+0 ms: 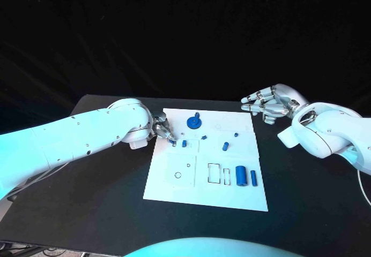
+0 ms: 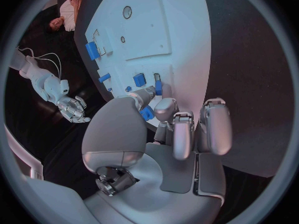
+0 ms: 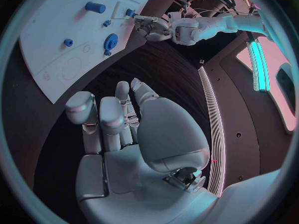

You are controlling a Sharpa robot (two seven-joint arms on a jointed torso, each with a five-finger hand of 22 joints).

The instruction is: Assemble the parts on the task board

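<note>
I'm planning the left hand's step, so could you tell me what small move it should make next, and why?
Probably a short move of the left hand to seat its blue part in the slot on the task board. Its fingers appear to close around a small blue part at the board's edge, though the grip is partly hidden, so move slowly. The right hand hovers off the board, holding nothing.

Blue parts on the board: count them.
7: gear at the far edge, four small pieces mid-board, cylinder and bar at right. The left hand may hide more.

We see our right hand [image 3: 127,134], fingers loosely curled and holding nothing, off the task board [image 3: 56,45]; left hand [image 3: 149,27] is above the board's left edge, fingers around a small blue part [image 3: 111,41].
</note>
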